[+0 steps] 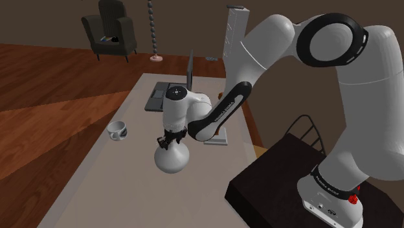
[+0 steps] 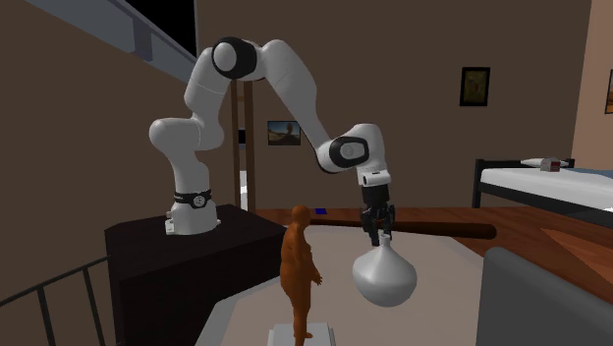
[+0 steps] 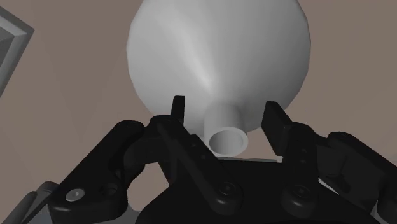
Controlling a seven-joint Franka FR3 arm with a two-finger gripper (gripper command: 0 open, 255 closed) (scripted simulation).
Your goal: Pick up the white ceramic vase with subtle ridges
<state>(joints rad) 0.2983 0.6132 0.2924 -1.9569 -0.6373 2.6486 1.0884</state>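
The all-black two-finger end effector stood with its jaws apart, one finger on either side of the short tubular neck of the white round-bellied vase. In the wrist view a gap showed between each finger and the neck, so nothing was clasped. No ridges could be made out on the vase body, which rendered smooth and pale.

In the shoulder view the end effector pointed straight down over the vase, which sat upright on the long pale grey surface, about midway between its two long edges. A small white mug with a handle stood well apart from it, towards that view's left. A dark open laptop lay further along the surface.

Assessment: the approach step appeared complete and the grasp was still to be made. The next move called for closing the fingers squarely on the neck, then a straight vertical lift. The neck is narrow and the body heavy below it, so swinging or slipping is a risk.
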